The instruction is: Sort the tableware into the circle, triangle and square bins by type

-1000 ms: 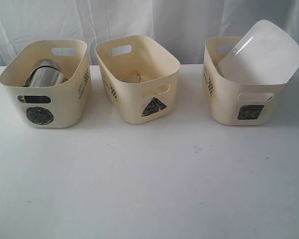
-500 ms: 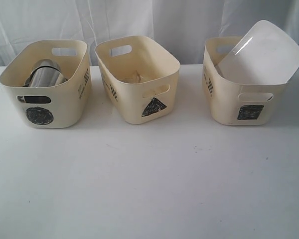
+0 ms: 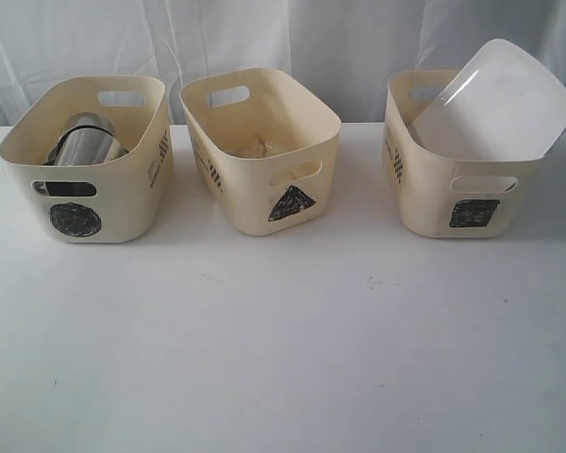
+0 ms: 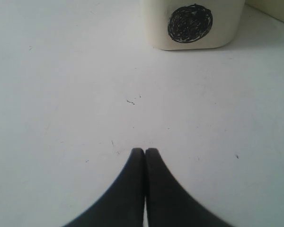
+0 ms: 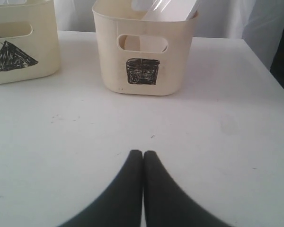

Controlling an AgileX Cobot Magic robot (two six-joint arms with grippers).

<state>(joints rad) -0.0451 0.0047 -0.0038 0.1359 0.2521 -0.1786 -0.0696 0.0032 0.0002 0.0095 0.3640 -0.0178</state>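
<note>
White table (image 3: 283,359) stayed bare, 3 bins (image 3: 250,203) unchanged, left claw (image 4: 145,153) and right claw (image 5: 142,155) shut tight and empty, so sorting seemed finished.

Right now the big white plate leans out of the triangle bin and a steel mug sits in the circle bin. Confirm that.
One thing is wrong: the white plate leans out of the square bin, not the triangle bin, as the exterior view shows. The steel mug does sit in the circle bin.
</note>
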